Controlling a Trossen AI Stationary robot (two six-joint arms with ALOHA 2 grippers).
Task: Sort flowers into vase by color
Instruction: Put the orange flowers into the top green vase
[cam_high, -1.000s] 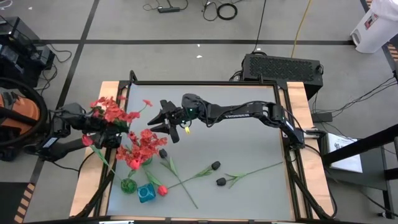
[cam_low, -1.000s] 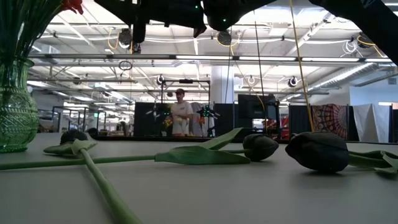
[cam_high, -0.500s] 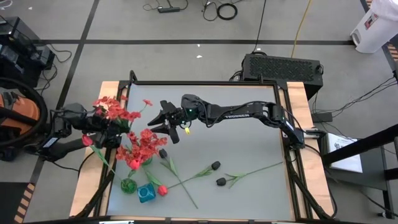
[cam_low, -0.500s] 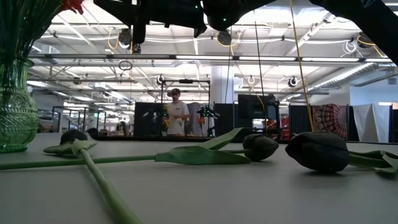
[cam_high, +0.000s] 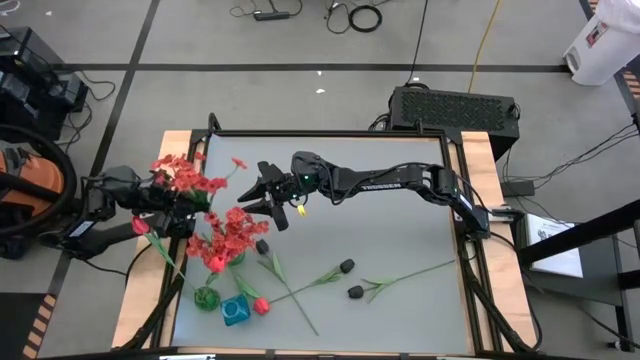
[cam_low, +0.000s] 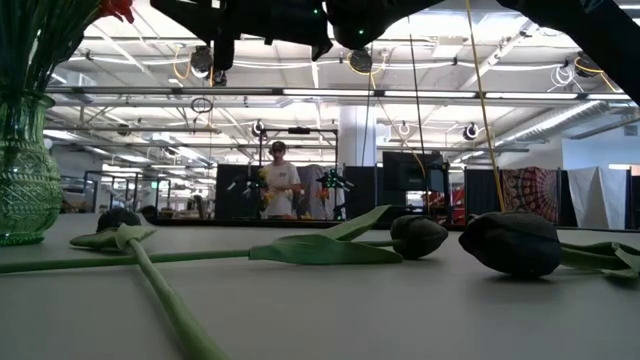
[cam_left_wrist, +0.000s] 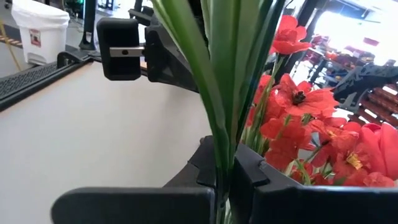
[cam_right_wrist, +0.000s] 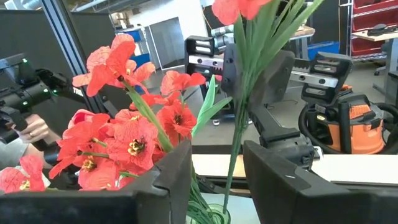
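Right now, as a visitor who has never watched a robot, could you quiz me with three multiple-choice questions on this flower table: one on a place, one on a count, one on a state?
1. Where does the green glass vase stand?
A. near the table's left front corner
B. at the right edge
C. on the floor

2. How many black buds lie loose on the table?
A. none
B. three
C. seven

3. What is the left gripper doing?
A. hanging open and empty
B. shut on a red flower stem
C. holding the blue cup

Answers: 1 A, the high view shows it there. 2 B, three dark buds show. 3 B, the left wrist view shows the stem pinched.
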